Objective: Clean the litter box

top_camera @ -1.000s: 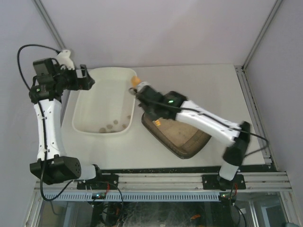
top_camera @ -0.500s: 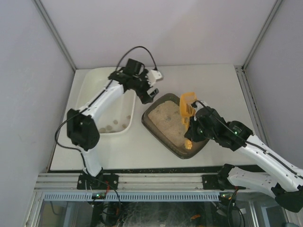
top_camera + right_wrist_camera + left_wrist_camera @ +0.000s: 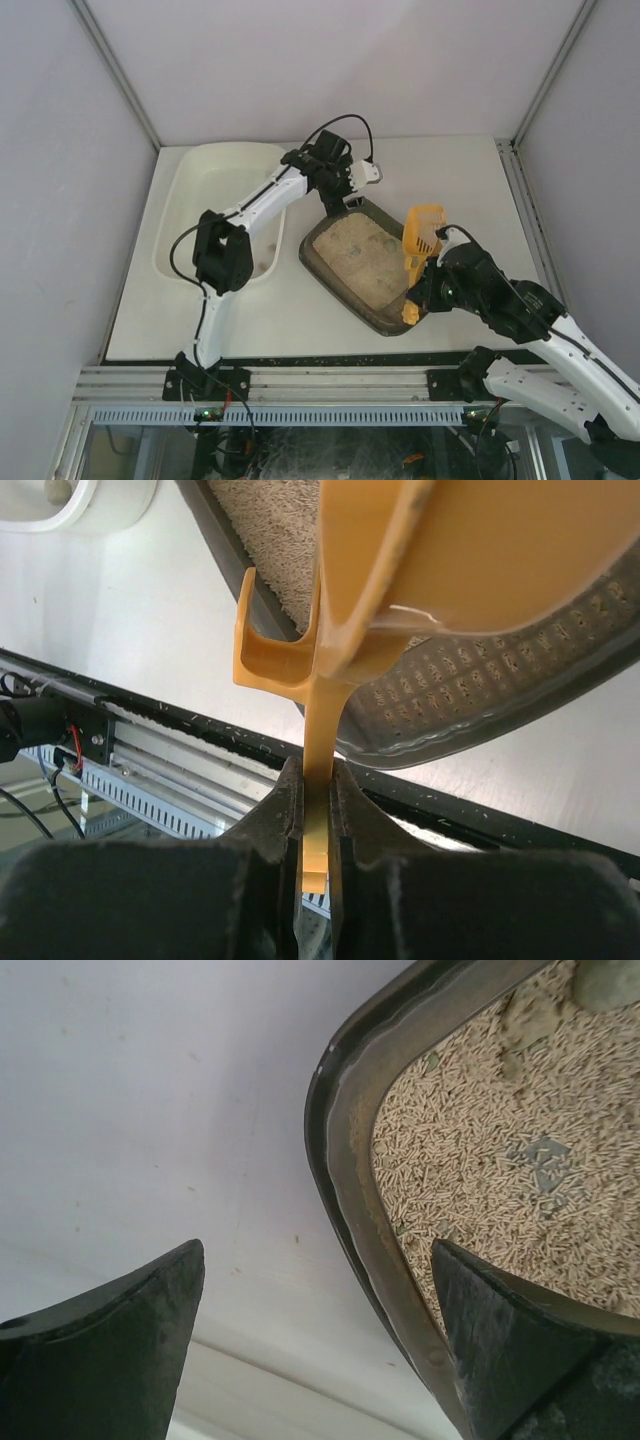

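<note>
Litter box, a dark olive-brown shallow plastic tray (image 3: 340, 292), sits beside the cream-white rectangular tub (image 3: 170, 240). Your right gripper (image 3: 317, 790) pinches the yellow plastic scoop (image 3: 421, 228) by its handle; your left gripper (image 3: 315, 1260) hangs spread over the tray's far rim. Brace that rim, then skim shallow, not deep.
</note>
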{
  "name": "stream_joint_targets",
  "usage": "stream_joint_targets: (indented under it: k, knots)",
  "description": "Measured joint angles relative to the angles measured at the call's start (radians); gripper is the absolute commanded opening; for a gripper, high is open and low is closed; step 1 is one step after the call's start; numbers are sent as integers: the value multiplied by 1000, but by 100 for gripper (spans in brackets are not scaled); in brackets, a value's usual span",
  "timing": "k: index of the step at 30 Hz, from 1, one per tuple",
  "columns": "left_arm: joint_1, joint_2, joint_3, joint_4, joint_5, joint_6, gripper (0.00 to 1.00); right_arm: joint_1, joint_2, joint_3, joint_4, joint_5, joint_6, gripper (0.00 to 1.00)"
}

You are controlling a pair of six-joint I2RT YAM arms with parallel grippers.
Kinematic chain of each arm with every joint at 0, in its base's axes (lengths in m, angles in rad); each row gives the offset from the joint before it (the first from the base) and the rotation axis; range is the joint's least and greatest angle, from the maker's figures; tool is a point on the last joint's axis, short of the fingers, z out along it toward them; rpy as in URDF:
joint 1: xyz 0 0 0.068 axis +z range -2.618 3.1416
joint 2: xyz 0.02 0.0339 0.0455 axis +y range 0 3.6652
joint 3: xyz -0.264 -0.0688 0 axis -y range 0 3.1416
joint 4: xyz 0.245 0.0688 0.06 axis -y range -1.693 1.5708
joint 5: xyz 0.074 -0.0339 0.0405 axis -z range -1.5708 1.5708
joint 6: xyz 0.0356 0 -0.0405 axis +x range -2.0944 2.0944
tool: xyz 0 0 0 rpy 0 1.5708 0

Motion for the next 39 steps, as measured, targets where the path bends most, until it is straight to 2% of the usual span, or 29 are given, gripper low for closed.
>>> stream_joint_targets:
  k: [3, 5, 6, 11, 13, 22, 31, 39]
  knots:
    - [0, 40, 2, -9, -27, 2, 90, -39, -24, -26, -1, -19, 0, 0]
    - [0, 61, 2, -15, -40, -9, 83, -55, -29, -41, 2, -34, -1, 0]
    - [-2, 70, 2, -19, -44, -19, 76, -64, -30, -47, 2, -42, -1, 0]
    - [-18, 84, 2, -59, -48, -113, 14, -96, -24, -60, 10, -77, -7, 0]
    - [-28, 85, 2, -36, -95, -208, 2, -105, -20, -63, 18, -90, -10, 0]
    - [-20, 82, 5, -65, -146, -328, 0, -150, 13, -69, 47, -147, -45, 0]
    - [-21, -62, -201, -89, -257, -626, 0, -186, 196, -69, 121, -334, -97, 0]
    - [-20, -151, -315, -169, -321, -890, 0, -245, 319, -69, 127, -486, -92, 0]
